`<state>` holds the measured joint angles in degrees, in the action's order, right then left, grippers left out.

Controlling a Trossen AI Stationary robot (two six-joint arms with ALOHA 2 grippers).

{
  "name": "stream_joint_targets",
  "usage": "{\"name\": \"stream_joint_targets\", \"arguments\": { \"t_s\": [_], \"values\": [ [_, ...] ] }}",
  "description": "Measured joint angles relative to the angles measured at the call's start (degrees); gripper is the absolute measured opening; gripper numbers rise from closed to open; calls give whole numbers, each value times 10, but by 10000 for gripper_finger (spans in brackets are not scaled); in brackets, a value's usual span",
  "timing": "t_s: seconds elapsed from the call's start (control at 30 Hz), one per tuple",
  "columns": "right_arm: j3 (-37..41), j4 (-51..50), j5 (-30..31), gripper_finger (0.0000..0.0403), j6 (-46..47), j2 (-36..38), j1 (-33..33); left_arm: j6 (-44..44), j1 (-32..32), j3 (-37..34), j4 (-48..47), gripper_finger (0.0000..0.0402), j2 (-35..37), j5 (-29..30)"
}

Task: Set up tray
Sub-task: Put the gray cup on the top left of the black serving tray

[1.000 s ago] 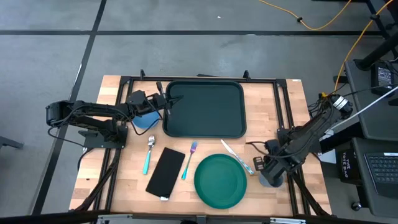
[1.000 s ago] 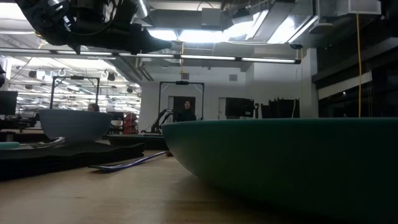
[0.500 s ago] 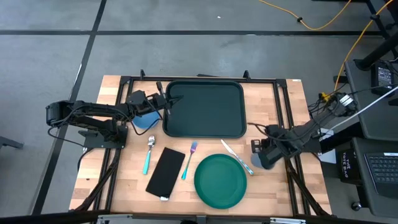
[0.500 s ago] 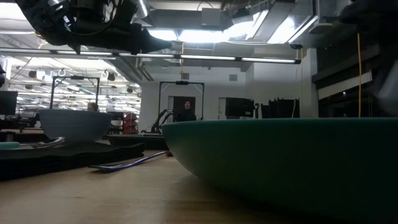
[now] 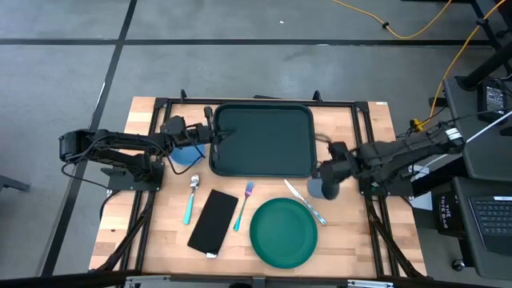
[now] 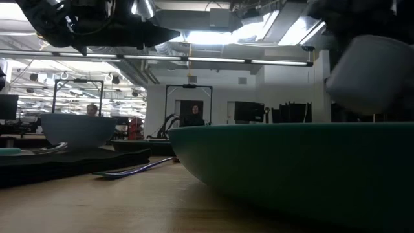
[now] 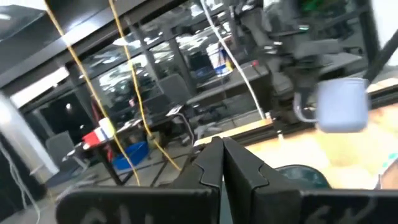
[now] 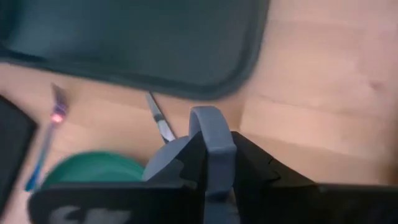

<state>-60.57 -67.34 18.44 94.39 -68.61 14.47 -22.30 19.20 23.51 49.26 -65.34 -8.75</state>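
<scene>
The dark green tray [image 5: 264,140] lies flat at the table's far middle. My right gripper [image 5: 325,178] is shut on a blue-grey mug [image 5: 318,190], which hangs in the air off the tray's near right corner; the mug also shows in the low view [image 6: 372,74] and in the left wrist view [image 7: 341,106]. My left gripper [image 5: 213,134] hovers shut over the tray's left rim and touches nothing; its fingers [image 7: 222,163] lie together. A pale blue bowl [image 5: 186,154] stands on the table under the left arm. My right gripper pinches the mug's handle loop [image 8: 210,127] between its two fingers. The fingers come from above, slanting down. The mug hangs below them, lifted clear of the table and tilted [image 6: 372,74].
In front of the tray lie a spoon [image 5: 190,200], a flat black rectangle [image 5: 212,222], a fork [image 5: 244,204], a round green plate [image 5: 284,232] and a knife [image 5: 304,202]. A black frame [image 5: 364,136] runs along the table's sides. Bare wood shows at the near left.
My right gripper has carried the mug from the table's near right part up and toward the tray's near right corner, turning as it went. My left gripper has turned a little at the wrist and stayed in place.
</scene>
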Motion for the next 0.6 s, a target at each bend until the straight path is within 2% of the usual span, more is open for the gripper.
{"name": "stream_joint_targets", "arguments": {
  "t_s": [0.37,0.47,0.6],
  "values": [
    [-86,3,0,54,-154,-1,-183,0,-11,0,6,4,0,-9],
    [-93,19,0,54,-198,-1,-234,-10,-41,0,2,4,0,-27],
    [-93,53,-8,54,-246,-5,-289,-35,-115,0,-4,4,-9,-18]
  ]
}}
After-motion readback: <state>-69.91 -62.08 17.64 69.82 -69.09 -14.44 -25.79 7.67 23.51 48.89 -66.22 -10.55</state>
